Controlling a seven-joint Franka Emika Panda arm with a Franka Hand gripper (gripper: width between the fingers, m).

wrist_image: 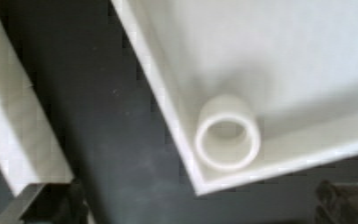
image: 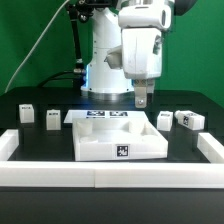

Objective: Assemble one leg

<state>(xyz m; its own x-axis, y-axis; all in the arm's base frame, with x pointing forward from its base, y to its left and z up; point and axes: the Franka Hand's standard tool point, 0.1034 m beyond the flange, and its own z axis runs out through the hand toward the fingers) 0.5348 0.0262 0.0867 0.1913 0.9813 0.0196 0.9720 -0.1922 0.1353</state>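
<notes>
I'm holding my gripper (image: 143,100), jaws spread and empty, above the corner socket (wrist_image: 226,140) of the tray (image: 100,150), likely sighting where a leg (image: 165,120) is going in.

Ext. view: arm (image: 140,30) cut off at top. Marker board (image: 108,116) partly hidden behind tray (image: 95,148). Tag on each leg (image: 187,120) too small to read. Wrist view blurry, w/ pincer (image: 143,98) fingertips (wrist_image: 30,198) cropped at edge.

My arm (image: 112,45) is rounded white shells with dark joint bands; I see a blue glow (image: 88,73) low on its base, a black cable (image: 40,50) behind, and a grey-fingered gripper (image: 143,102).
</notes>
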